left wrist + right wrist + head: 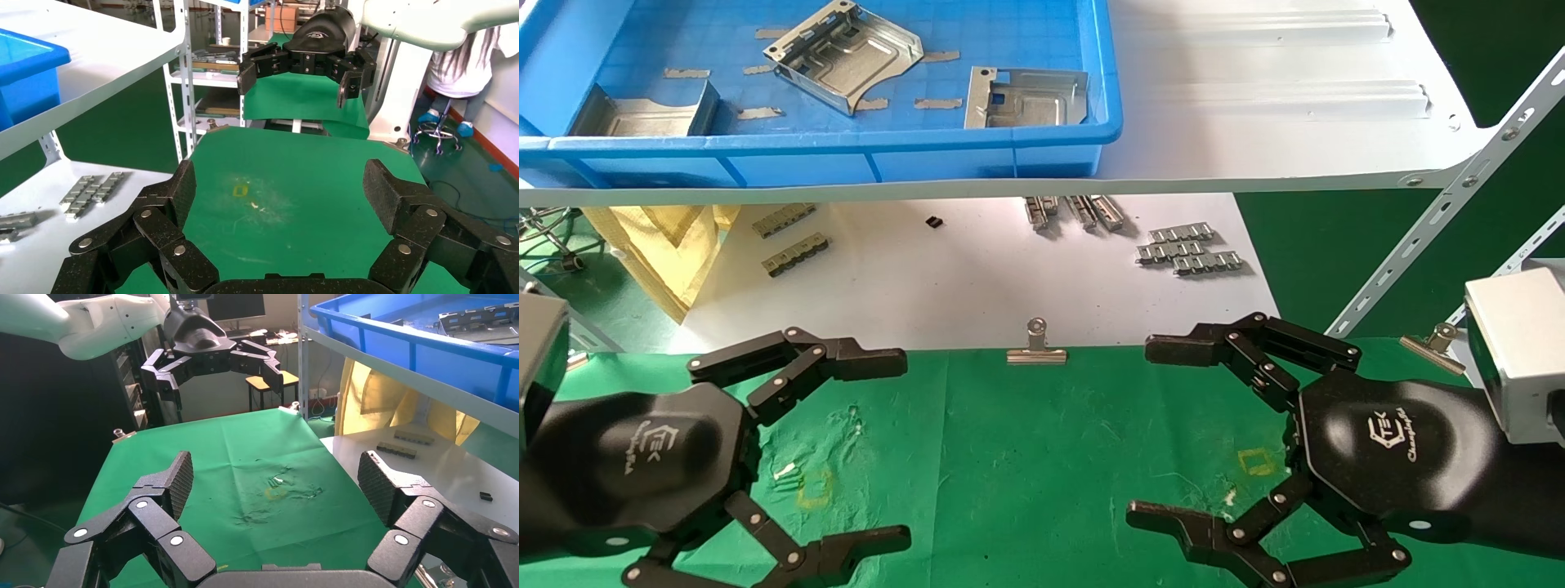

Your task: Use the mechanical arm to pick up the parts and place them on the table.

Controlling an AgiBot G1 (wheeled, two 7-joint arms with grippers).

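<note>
Three silver parts lie in a blue bin (846, 143) on the upper shelf: one tilted in the middle (846, 53), one at the bin's right front (1026, 98), one at its left front (641, 114). Below, the green table (1026, 457) has no part on it. The mechanical arm, my left gripper (905, 449), hovers open and empty over the table's left side, near a yellow mark (815, 487). In its own wrist view (281, 190) only green cloth shows between the fingers. My right gripper (1140, 433) hangs open and empty on the right, seen likewise in its wrist view (276, 478).
The white shelf (1254, 122) overhangs a white sheet (928, 286) strewn with small ridged strips (1189, 249). Binder clips (1036, 347) (1434, 343) pin the cloth's far edge. A slanted shelf brace (1442, 220) stands at the right and a yellow bag (674, 237) at the left.
</note>
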